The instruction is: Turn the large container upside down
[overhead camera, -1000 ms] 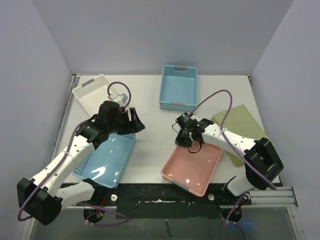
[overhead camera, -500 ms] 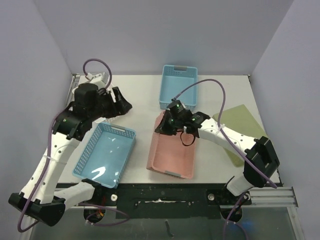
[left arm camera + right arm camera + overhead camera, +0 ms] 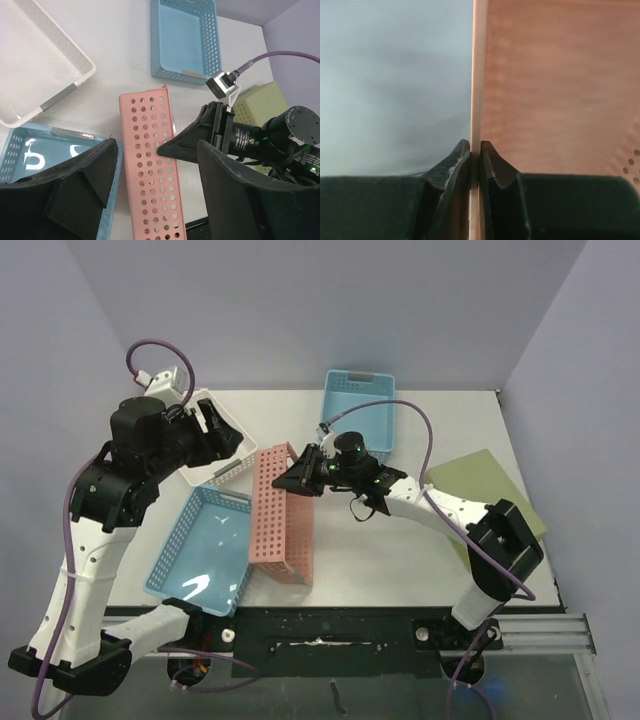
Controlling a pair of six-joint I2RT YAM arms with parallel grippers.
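- white table, walled on three sides
- pink basket standing on one long side near the middle
- shallow blue basket just left of it, at the near edge
- white basket at the far left
- deep blue basket at the far middle
- green mat flat on the right

No legible text, label or number anywhere.

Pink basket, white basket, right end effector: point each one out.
pink basket (image 3: pixel 150 175), left wrist view, perforated side wall.
white basket (image 3: pixel 35 60), left wrist view, bare floor.
right end effector (image 3: pixel 475 146), right wrist view, between fingertips clamping the rim.
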